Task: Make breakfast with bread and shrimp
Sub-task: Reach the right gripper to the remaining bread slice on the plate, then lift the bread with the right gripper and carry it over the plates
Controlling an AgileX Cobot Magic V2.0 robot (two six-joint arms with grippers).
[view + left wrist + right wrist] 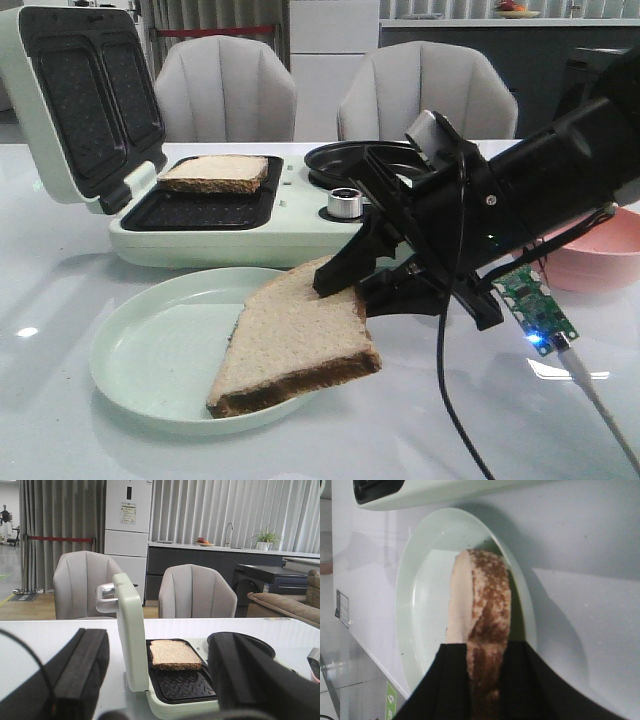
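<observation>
One slice of bread is pinched at its upper edge between the jaws of the right gripper and is held tilted, its lower corner reaching the pale green plate on the white tabletop. The second slice is laid on the lower plate of the open sandwich maker. The left gripper is seen with its jaws spread wide, nothing between them.

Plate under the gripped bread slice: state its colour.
Pale mint green plate, plain and unpatterned; clearest in the front view.
</observation>
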